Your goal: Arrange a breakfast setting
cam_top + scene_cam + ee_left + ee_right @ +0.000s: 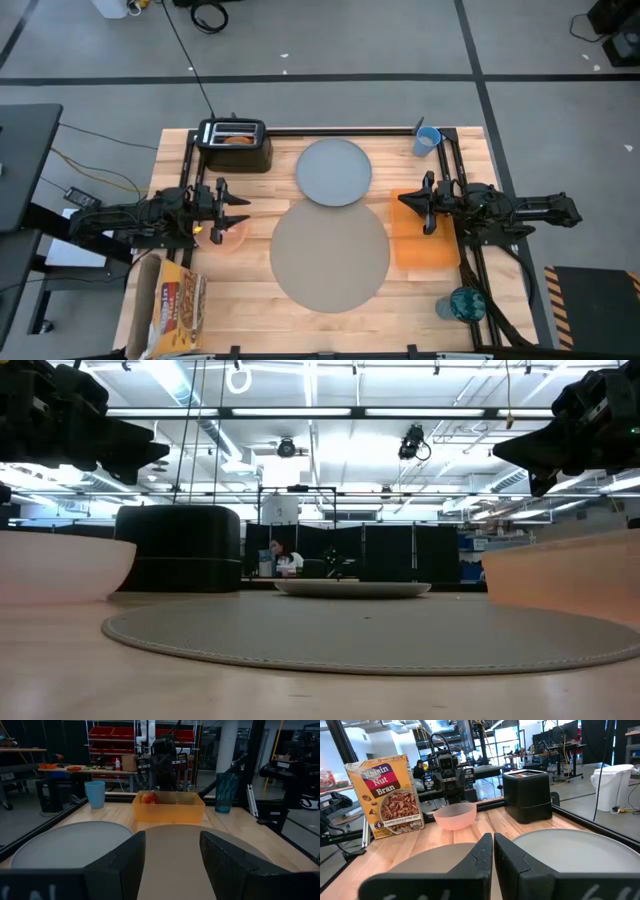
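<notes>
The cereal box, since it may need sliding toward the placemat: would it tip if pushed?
Probably, if pushed high: the cereal box stands upright, tall and thin on a narrow base. Being cardboard, it likely weighs little and dents easily. A low push should slide it across the wooden table.

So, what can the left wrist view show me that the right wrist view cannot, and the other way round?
Only the left wrist view shows the light-blue cup, the orange bin with the red apple inside, and a teal glass. Only the right wrist view shows the cereal box standing upright, the pink bowl and the black toaster. Both show the grey plate and the tan placemat on the wooden table, with the opposite arm behind.
</notes>
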`<action>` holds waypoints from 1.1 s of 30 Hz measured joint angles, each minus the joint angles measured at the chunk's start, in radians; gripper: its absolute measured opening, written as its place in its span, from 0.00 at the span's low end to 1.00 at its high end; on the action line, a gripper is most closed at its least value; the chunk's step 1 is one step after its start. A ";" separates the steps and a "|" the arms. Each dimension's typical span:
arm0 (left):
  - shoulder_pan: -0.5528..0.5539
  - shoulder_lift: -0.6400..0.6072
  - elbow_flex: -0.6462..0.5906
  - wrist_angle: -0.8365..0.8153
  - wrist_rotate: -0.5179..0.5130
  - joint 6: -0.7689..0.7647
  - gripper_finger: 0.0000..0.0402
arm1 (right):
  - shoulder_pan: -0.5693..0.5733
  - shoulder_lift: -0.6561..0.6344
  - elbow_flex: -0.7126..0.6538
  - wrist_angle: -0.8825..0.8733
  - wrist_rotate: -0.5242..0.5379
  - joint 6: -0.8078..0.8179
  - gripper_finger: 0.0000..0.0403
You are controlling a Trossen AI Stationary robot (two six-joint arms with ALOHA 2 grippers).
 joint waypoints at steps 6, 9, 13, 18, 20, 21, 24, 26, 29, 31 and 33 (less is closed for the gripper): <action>0.000 0.000 0.000 0.000 0.000 0.000 0.49 | 0.000 0.000 0.000 0.000 0.000 0.000 0.06; 0.000 0.000 0.000 0.000 0.000 0.000 0.49 | 0.000 0.000 0.000 0.000 0.000 0.000 0.06; 0.000 0.000 0.000 0.000 0.000 0.000 0.49 | 0.000 0.000 0.000 0.000 0.000 0.000 0.06; 0.000 0.000 0.000 0.000 0.000 0.000 0.49 | 0.000 0.000 0.000 0.000 0.000 0.000 0.06; 0.000 0.000 0.000 0.000 0.000 0.000 0.49 | 0.000 0.000 0.000 0.000 0.000 0.000 0.06; 0.000 0.000 0.000 0.000 0.000 0.000 0.49 | 0.000 0.000 0.000 0.000 0.000 0.000 0.06; 0.000 0.000 0.000 0.000 0.000 0.000 0.49 | -0.002 0.000 0.000 0.005 0.011 -0.169 0.06; 0.000 0.000 0.000 0.000 0.000 0.000 0.49 | -0.002 0.000 0.000 0.009 0.024 -0.319 0.06; 0.000 0.000 0.000 0.000 0.000 0.000 0.49 | -0.002 0.000 0.000 0.011 0.025 -0.495 0.06; 0.000 0.000 0.000 0.000 0.000 0.000 0.49 | -0.002 0.000 0.000 0.017 0.025 -0.599 0.06; 0.000 0.000 0.000 0.000 0.000 0.000 0.49 | -0.002 0.000 0.000 0.024 0.024 -0.667 0.06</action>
